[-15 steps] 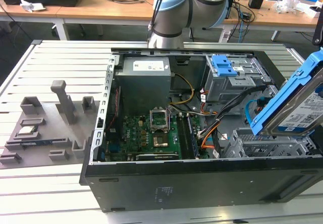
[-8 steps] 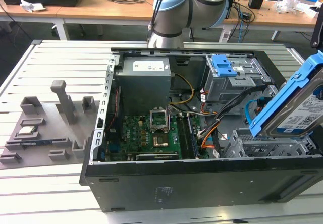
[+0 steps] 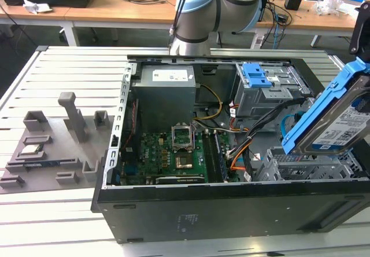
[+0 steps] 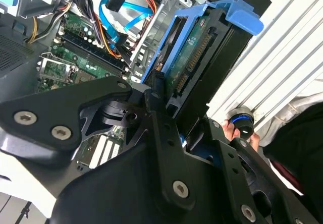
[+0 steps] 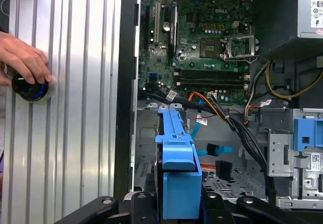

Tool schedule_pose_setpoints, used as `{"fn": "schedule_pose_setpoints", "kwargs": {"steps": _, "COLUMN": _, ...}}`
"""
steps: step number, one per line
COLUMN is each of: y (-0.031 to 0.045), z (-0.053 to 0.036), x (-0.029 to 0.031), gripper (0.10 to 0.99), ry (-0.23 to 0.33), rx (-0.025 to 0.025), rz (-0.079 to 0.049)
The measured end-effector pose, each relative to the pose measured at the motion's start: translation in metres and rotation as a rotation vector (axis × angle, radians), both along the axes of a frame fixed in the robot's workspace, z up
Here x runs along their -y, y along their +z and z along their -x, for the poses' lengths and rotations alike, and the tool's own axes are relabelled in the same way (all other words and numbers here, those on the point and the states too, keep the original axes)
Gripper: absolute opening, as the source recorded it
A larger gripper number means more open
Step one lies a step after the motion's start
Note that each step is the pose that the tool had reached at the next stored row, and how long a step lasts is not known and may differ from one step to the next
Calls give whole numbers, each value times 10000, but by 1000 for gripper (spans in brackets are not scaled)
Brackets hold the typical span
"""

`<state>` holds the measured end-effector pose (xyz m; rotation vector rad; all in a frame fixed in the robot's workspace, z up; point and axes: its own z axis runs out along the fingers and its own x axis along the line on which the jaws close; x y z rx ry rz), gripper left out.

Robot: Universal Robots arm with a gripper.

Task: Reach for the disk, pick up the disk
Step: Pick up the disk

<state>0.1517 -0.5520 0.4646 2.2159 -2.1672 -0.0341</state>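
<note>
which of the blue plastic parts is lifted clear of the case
The blue plastic frame around the silver metal disk, tilted above the drive cage at the exterior view's right. The ribbed blue latch sits inside the black computer case.

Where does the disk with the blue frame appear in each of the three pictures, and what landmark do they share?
Exterior view: the disk is at the exterior view's right, tilted, lifted above the open computer case.
Second wrist view: disk just beyond the gripper, which grips it.
First wrist view: blue frame edge-on.
Shared landmark: the green motherboard.
</note>
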Motion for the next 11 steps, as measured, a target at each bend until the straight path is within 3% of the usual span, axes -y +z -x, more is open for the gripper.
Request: {"fn": "schedule_pose_setpoints", "kwargs": {"steps": 11, "y": -1, "z": 0, "x": -2, "gripper": 361, "ry": 0, "rx": 1, "rz": 0}}
